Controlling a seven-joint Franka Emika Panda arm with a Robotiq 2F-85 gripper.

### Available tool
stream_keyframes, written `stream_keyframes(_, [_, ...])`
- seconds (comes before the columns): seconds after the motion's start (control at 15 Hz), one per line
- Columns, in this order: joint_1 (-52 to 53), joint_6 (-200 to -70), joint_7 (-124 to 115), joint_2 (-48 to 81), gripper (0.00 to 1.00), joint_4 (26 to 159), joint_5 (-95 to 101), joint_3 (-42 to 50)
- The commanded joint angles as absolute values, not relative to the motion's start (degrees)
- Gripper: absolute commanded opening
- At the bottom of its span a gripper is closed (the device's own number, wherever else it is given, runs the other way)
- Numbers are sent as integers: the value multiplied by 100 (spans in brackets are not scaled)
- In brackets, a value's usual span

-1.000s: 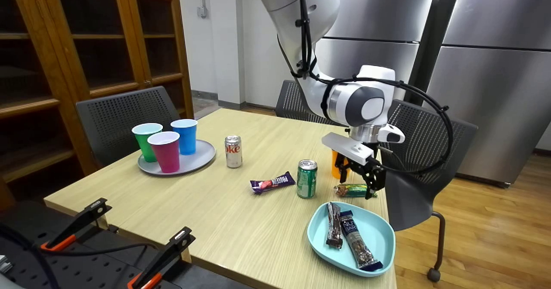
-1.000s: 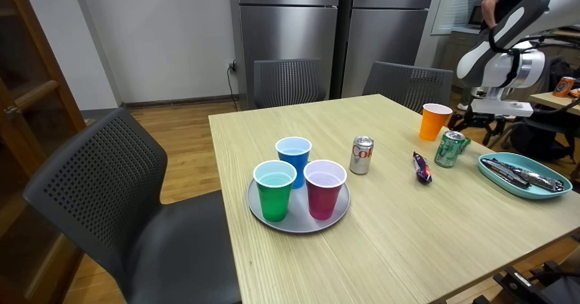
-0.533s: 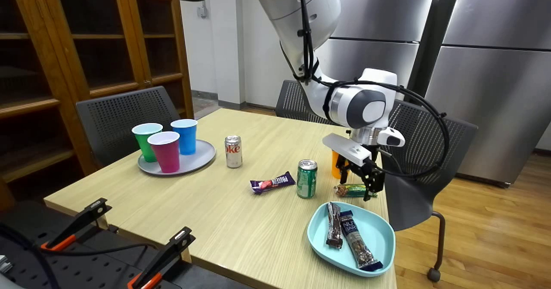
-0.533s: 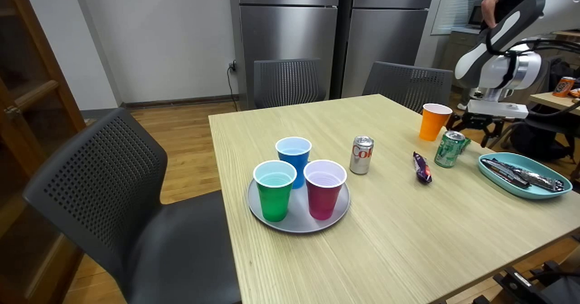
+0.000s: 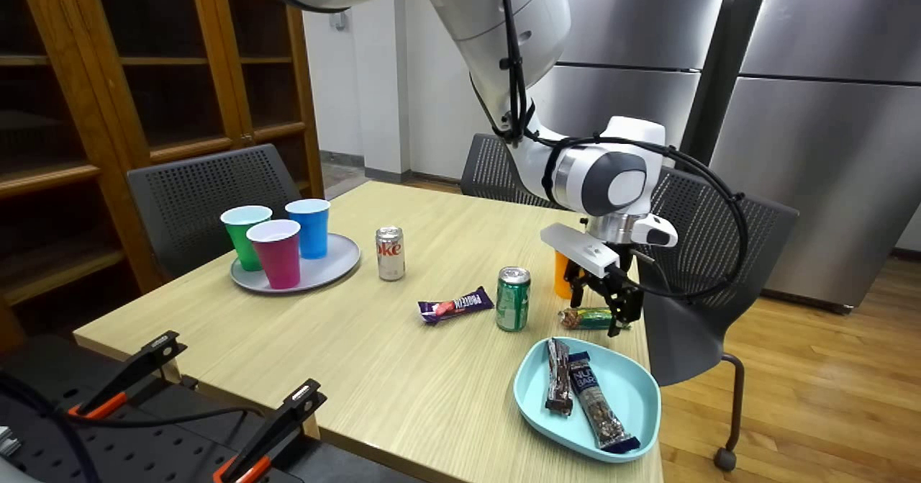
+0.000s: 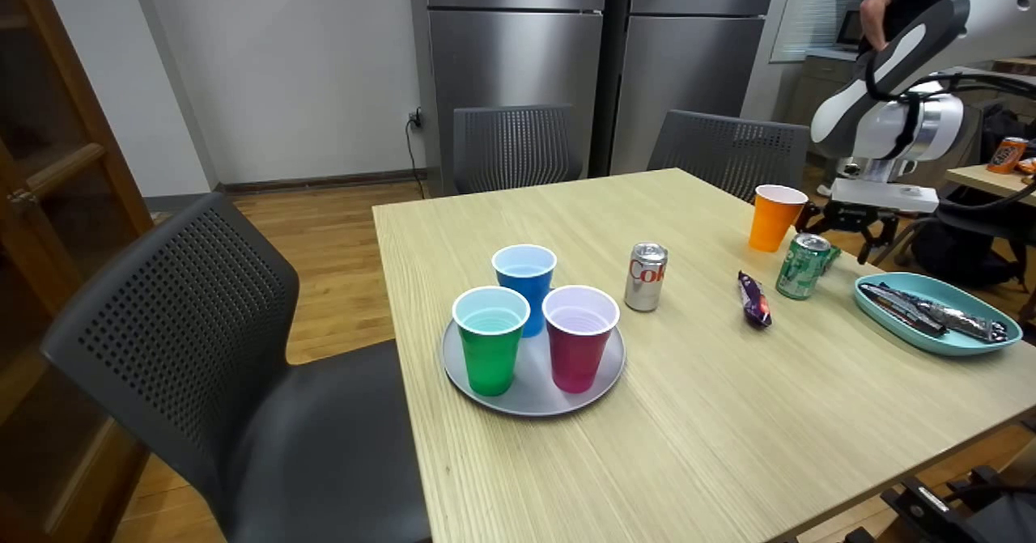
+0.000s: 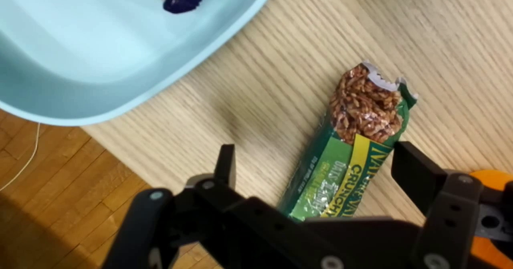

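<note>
In the wrist view, the jaws of the gripper stand wide apart, clamped on nothing. The granola bar lies on the light, wood-grained table in line with the gap, closer to the finger on the right. Closing at this offset may skid the wrapper; contact at that finger cannot be confirmed. The orange cup stands just beyond the same finger; travel toward that side may tip it.

In an exterior view, the granola bar lies on the far side of the blue tray and right of the green can, near the right table edge. A leftward swing may topple the green can; a rightward push may drop the granola bar over the edge. A wooden cabinet stands left, steel refrigerators far.

In an exterior view, the green can hides most of the granola bar; a poor grip may go unseen. A gray plate with three cups sits near left; dark chairs line the left and far sides.
</note>
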State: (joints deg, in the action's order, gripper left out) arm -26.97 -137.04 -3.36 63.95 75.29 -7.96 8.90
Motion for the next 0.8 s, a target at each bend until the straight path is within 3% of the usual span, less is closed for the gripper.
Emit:
stream_keyframes(0.0, [-2699, -13443, -467, 6545, 100, 7202, -891, 933])
stream_keyframes(0.53, [-2687, -13400, -547, 6629, 100, 7091, -876, 959])
stream_keyframes(0.6, [-2689, -13398, -551, 6631, 81, 7085, -878, 959])
stream_keyframes(0.73, [-2685, -13408, -555, 6634, 65, 7078, -872, 966])
